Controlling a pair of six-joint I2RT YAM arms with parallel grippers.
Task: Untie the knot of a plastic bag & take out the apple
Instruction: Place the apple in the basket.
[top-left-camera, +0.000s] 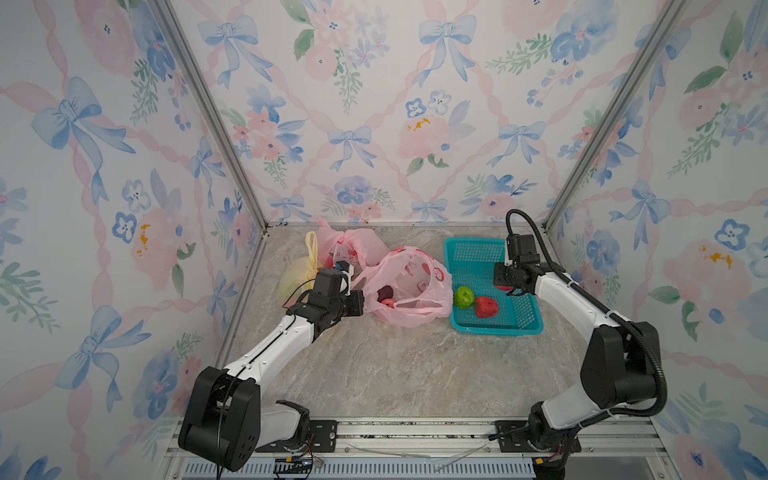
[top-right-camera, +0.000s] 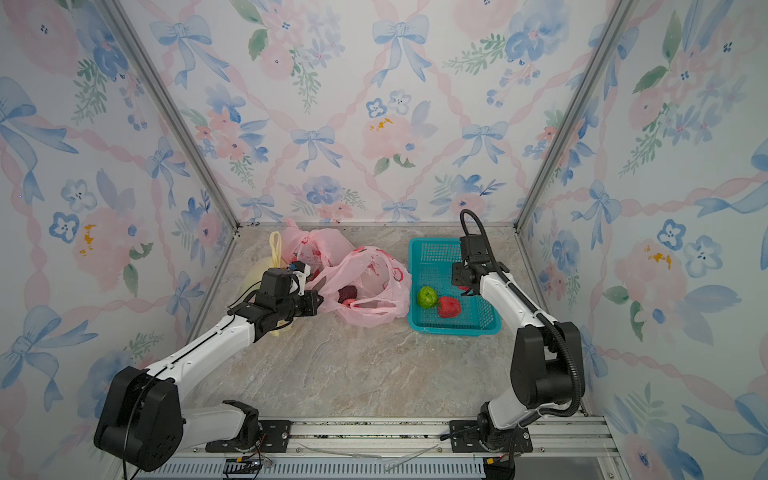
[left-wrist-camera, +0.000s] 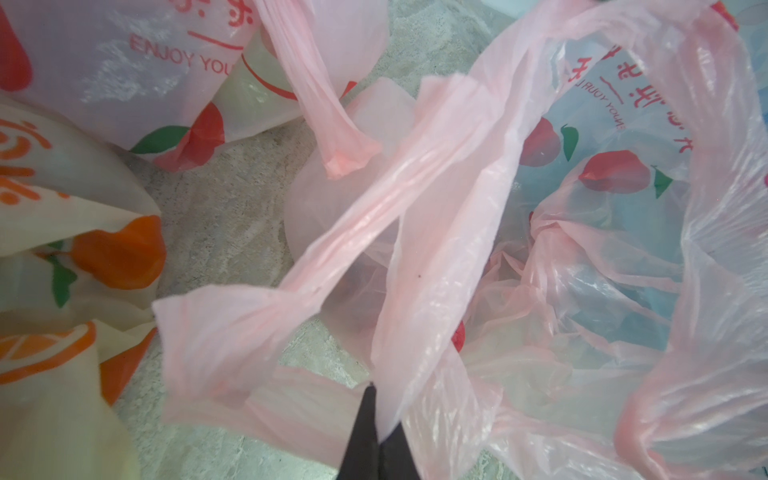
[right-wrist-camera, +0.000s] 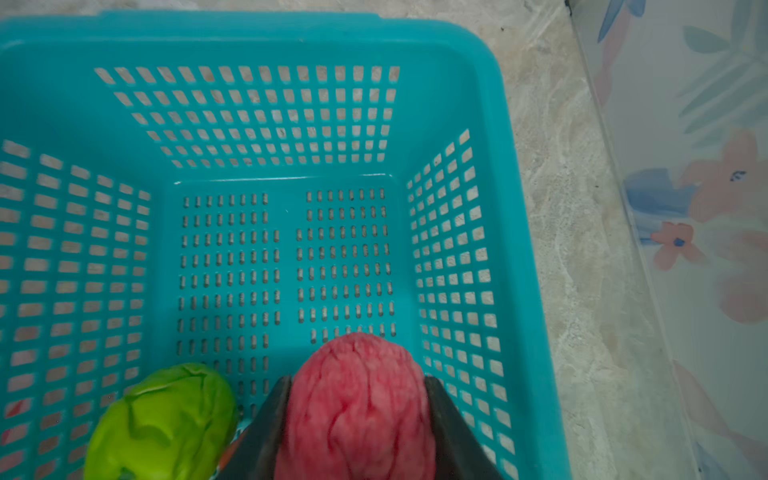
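L end effector (left-wrist-camera: 376, 415) pinched on pink bag (left-wrist-camera: 436, 249) rim, mouth upward; R end effector (right-wrist-camera: 357, 415) gripping red fruit (right-wrist-camera: 357, 399).

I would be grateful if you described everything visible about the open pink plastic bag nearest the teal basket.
The open pink plastic bag is thin, translucent and crumpled, printed with red fruit, green leaves and red lettering. It lies slumped on the marble-look tabletop, mouth gaping, handles untied, close beside the teal slotted basket. Dark red and red items show inside. The left gripper is shut on a fold of its film, holding one side up.
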